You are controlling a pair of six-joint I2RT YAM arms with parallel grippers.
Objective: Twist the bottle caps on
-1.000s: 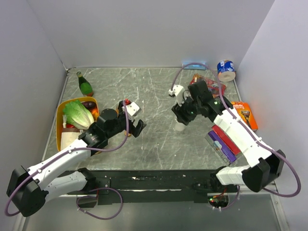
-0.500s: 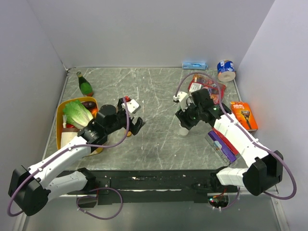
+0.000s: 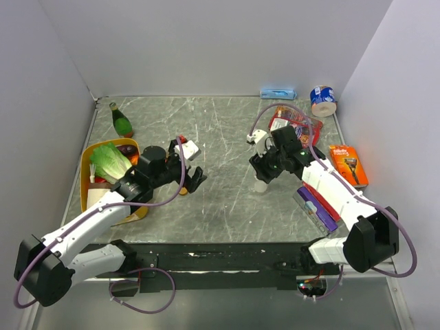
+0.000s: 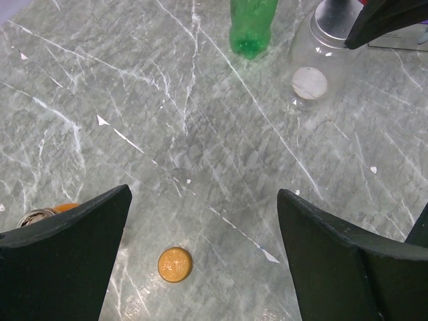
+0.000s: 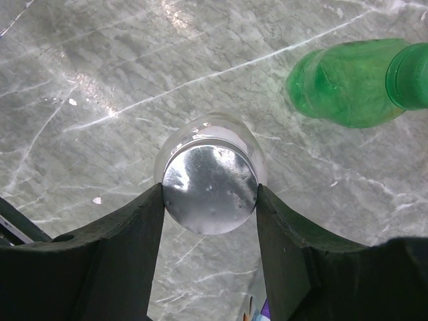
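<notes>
My right gripper (image 5: 210, 190) is shut on the silvery cap (image 5: 210, 180) that sits on top of the upright clear bottle (image 3: 260, 184), one finger touching each side of it. Just behind stands the green bottle (image 5: 338, 83) with its green cap (image 5: 411, 73) on. The left gripper (image 4: 204, 192) hangs open above the table, and the orange cap (image 4: 175, 264) lies flat between its fingers, nearer the left one. An orange thing with a pale rim (image 4: 50, 212) peeks out behind the left finger; I cannot tell whether it is the orange bottle.
A yellow tray (image 3: 87, 159) with lettuce stands at the left, a dark-green bottle behind it. On the right lie a red packet (image 3: 289, 122), an orange razor pack (image 3: 349, 163) and a purple box (image 3: 315, 206). A blue-white roll (image 3: 322, 100) sits far right.
The right gripper has moved down, still on the clear bottle's cap. The left gripper has hardly moved, still open.
</notes>
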